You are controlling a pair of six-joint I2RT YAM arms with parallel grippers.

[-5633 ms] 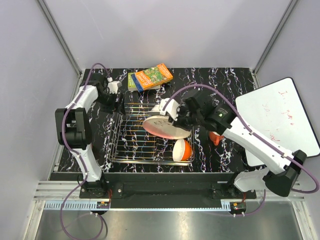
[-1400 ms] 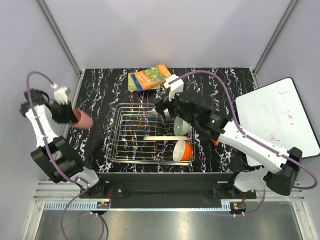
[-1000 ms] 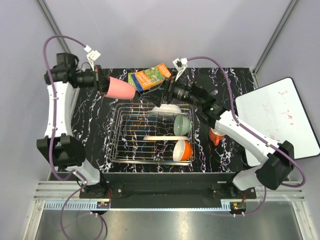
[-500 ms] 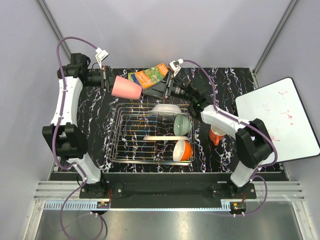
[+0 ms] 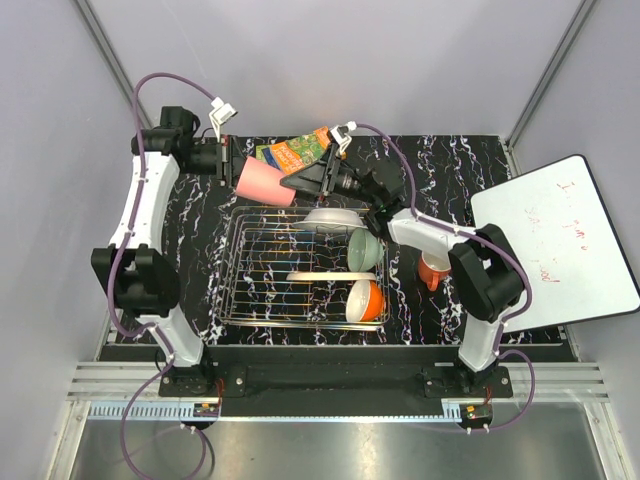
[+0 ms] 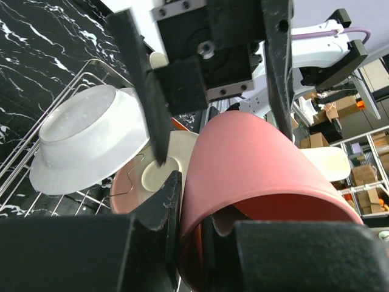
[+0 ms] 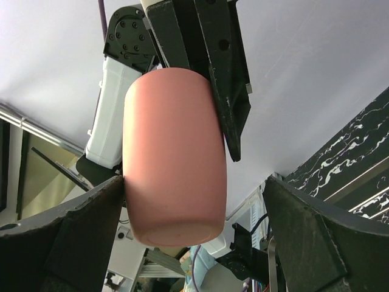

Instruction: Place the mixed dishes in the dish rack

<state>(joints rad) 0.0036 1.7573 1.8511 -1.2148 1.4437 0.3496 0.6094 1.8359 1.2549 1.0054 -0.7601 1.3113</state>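
Note:
The pink cup [image 5: 266,185] hangs on its side above the far left corner of the dish rack [image 5: 250,285]. My left gripper [image 5: 236,168] is shut on the pink cup's [image 6: 255,164] rim, one finger inside and one outside. My right gripper [image 5: 293,182] faces it from the right, open, with its fingers either side of the cup's [image 7: 173,152] base. In the rack lie the white plate [image 5: 335,217], pale green bowl [image 5: 365,248], pink-and-cream plate [image 5: 320,276] and orange bowl [image 5: 366,300]. The orange-red mug [image 5: 432,270] stands on the table right of the rack.
Colourful books [image 5: 300,152] lie at the table's far edge, just behind both grippers. A white board [image 5: 560,240] leans at the right. Grey walls close in the left, back and right sides. The black marbled table [image 5: 200,250] shows left of the rack.
My left arm carried the pink cup rightward to the rack's far left corner. My right gripper swung up and left to meet it, opening, its fingers now straddling the cup's base.

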